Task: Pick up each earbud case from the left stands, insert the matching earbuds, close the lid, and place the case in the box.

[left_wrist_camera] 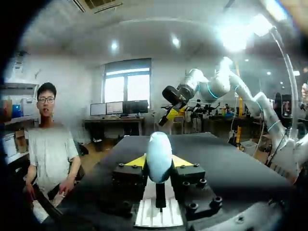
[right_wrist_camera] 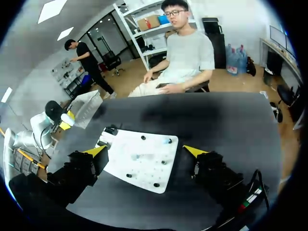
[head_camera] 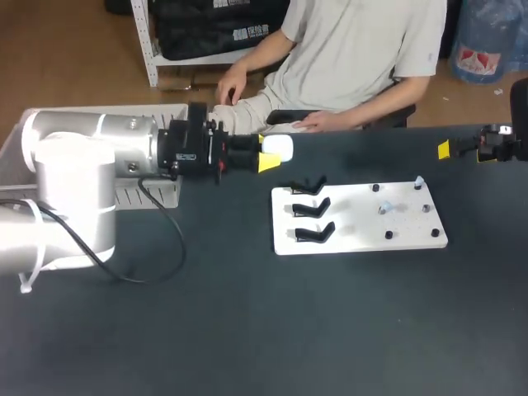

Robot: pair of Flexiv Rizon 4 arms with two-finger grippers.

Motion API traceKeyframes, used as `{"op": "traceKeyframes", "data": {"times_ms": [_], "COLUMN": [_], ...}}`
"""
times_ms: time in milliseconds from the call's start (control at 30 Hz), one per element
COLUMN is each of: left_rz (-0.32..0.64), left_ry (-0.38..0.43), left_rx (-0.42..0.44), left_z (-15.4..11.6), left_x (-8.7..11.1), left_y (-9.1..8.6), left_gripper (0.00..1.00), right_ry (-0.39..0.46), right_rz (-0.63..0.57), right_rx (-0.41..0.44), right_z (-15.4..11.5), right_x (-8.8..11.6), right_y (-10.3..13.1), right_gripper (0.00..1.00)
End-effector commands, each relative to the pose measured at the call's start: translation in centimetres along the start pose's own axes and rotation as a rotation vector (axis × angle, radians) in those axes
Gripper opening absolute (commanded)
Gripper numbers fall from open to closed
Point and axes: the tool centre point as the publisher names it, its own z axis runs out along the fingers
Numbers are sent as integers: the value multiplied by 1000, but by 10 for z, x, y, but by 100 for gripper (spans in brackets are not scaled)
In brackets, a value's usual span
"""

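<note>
My left gripper (head_camera: 270, 157) is shut on a white earbud case (head_camera: 279, 147), held above the table just behind the white board (head_camera: 363, 235). In the left wrist view the case (left_wrist_camera: 159, 156) stands clamped between the yellow fingertips (left_wrist_camera: 136, 161). Three black stands (head_camera: 312, 207) on the board's left half are empty. Small pale earbuds (head_camera: 419, 181) sit on the board's right half. My right gripper (head_camera: 462, 149) hovers open at the table's far right; in its own view the board lies ahead of the gripper (right_wrist_camera: 144, 151), with nothing between its fingers.
A pale plastic box (head_camera: 153, 195) stands at the table's left, partly hidden by my left arm. A person sits at the far edge with both hands (head_camera: 312, 124) resting on the lap and legs. Black pegs (head_camera: 388, 235) dot the board.
</note>
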Motion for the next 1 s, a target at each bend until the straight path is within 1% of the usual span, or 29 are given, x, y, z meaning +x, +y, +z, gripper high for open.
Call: {"op": "traceKeyframes", "data": {"times_ms": [33,167,300,367,533,600,700,833,1000], "left_rz": [15,26,24,22,16,14,10,10,11], "left_ry": [-8,-20,-33,-33,-54,-57,-59,-59,-56], "left_rx": [-8,49,80,87,93,93,96,101,104], "left_z": [16,26,31,33,34,34,35,36,35], "left_x": [-8,-9,-9,-8,-7,-5,-3,-3,-1], "left_y": [-11,-17,-21,-23,-25,-26,-26,-27,-29], "left_gripper": [0,0,0,0,0,0,0,0,0], "right_ry": [11,22,38,49,76,86,104,140,177], "right_rz": [-29,-83,-116,-129,-152,-164,-190,-225,-246], "right_rx": [-8,-15,-31,-36,-51,-41,-55,-41,-46], "right_z": [-4,-10,-14,-13,-10,-7,-3,8,21], "right_x": [0,4,12,17,21,20,20,21,23], "right_y": [9,28,49,59,81,91,106,130,146], "right_gripper": [100,100,100,100,100,100,100,100,100]}}
